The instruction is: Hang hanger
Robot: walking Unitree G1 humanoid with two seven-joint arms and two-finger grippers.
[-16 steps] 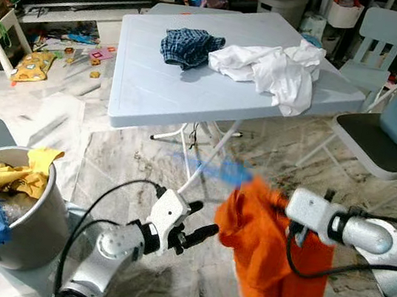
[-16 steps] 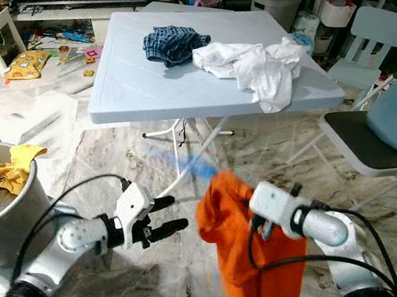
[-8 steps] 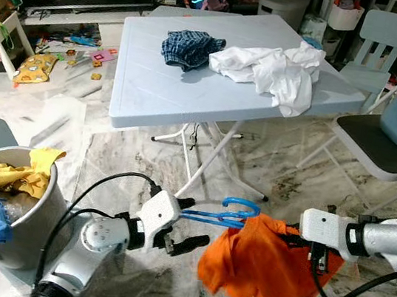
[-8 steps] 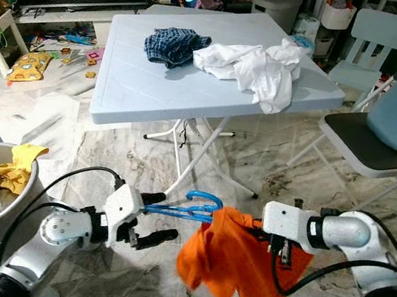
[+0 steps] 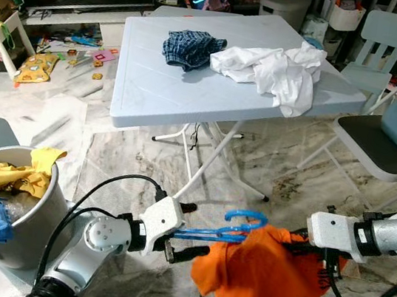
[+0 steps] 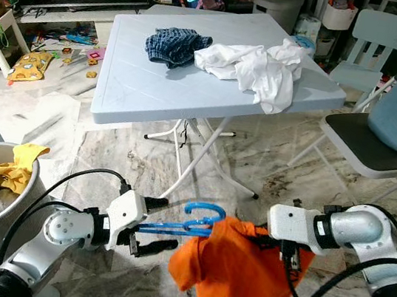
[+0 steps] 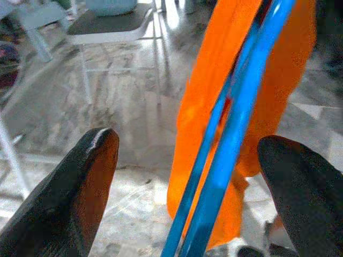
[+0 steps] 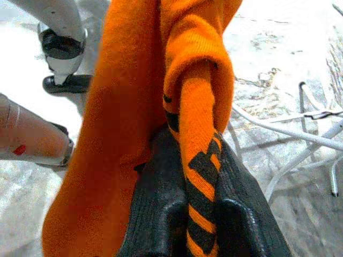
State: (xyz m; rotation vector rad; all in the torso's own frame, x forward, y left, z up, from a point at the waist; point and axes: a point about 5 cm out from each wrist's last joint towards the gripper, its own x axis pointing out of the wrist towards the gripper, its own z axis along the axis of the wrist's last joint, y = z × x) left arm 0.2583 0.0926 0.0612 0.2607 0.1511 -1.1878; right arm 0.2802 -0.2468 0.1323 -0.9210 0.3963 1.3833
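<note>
I have the blue plastic clothes hanger (image 5: 220, 229) held out level between my two arms, low over the marbled floor and in front of the pale blue folding bench (image 5: 147, 89), so that the garment hangs free rather than dragging. The right gripper (image 6: 274, 243) has its jaws clenched on the orange knit garment with the black-striped hem (image 5: 261, 277); in the right wrist view the hem is pinched tight between the two black fingers (image 8: 161, 214), which I take to be the grip that keeps the cloth on the hanger's shoulder. The left gripper (image 5: 186, 230) has reached the hanger's far end, and its jaws are spread: in the left wrist view the blue bar (image 7: 236, 123) runs between the two fingertips (image 7: 91, 176) with clear daylight on either side, so I judge it is bracketing the hanger, not yet gripping it. The hook curls upward near the middle, just beside the top of the orange cloth, free to catch a rail. On the bench behind lie a crumpled white shirt (image 5: 270, 68) and a dark blue checked cloth (image 5: 191, 47), touching each other, probably next in the queue. A grey round laundry tub (image 5: 21, 234) with yellow and blue clothes stands at my left, and a grey folding chair (image 5: 378, 149) at my right. No rail is in sight, so hanging is still ahead.
</note>
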